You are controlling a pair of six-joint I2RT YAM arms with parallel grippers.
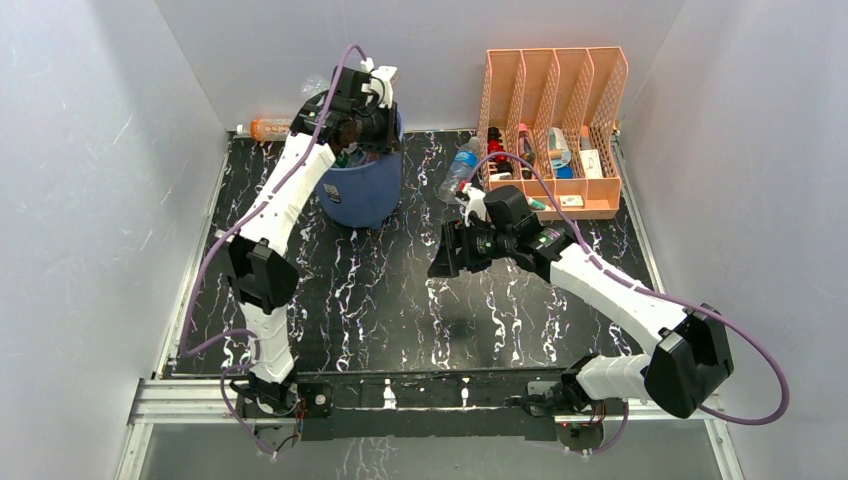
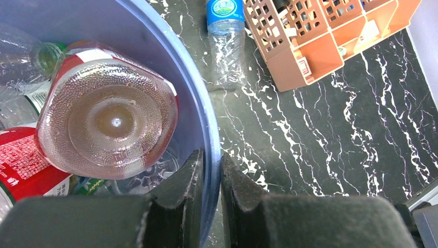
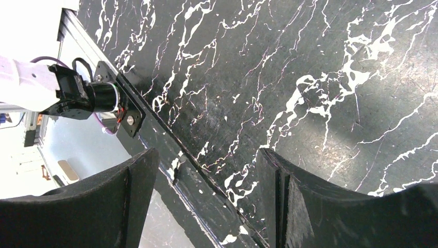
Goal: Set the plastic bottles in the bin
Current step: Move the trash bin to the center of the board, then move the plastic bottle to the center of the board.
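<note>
The blue bin [image 1: 362,192] stands at the back left of the table. My left gripper [image 1: 366,128] is shut on its rim [image 2: 205,111], one finger [image 2: 192,173] inside the wall and one outside, as the left wrist view [image 2: 210,156] shows. Several bottles lie in the bin, among them a clear one with a red label seen bottom-up [image 2: 111,119]. A clear bottle with a blue label [image 1: 460,168] lies between the bin and the organizer; it also shows in the left wrist view [image 2: 225,44]. An orange bottle [image 1: 266,128] lies by the back wall. My right gripper [image 1: 446,256] is open and empty above mid-table [image 3: 206,175].
A peach file organizer [image 1: 555,125] with small bottles and tubes stands at the back right, close to the clear bottle. White walls close in the table on three sides. The left arm's base [image 3: 88,97] shows at the near edge in the right wrist view.
</note>
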